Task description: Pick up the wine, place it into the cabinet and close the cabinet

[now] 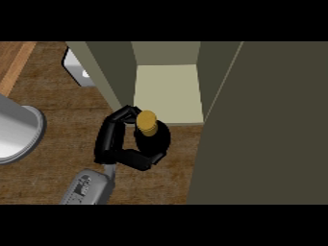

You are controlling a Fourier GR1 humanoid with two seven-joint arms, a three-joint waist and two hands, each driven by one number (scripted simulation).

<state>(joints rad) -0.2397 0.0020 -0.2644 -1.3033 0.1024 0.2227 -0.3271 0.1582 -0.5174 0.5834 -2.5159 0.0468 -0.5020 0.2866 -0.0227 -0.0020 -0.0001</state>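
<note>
Black fingers [113, 129] curl round the dark wine bottle [154, 137], its gold cap [147, 121] upward; the left hand [127, 156] grips it just before the cabinet [117, 72]. The pale shelf [168, 93] inside holds nothing I can see, door [273, 125] standing open. A grey cylinder [6, 132] lies at left

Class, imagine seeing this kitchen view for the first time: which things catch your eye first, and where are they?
At the centre, a black hand curls its fingers round a dark wine bottle with a gold cap, just before the open olive-green cabinet. The cabinet's tall door fills the right side, and a grey metal cylinder sits at the left edge.
</note>
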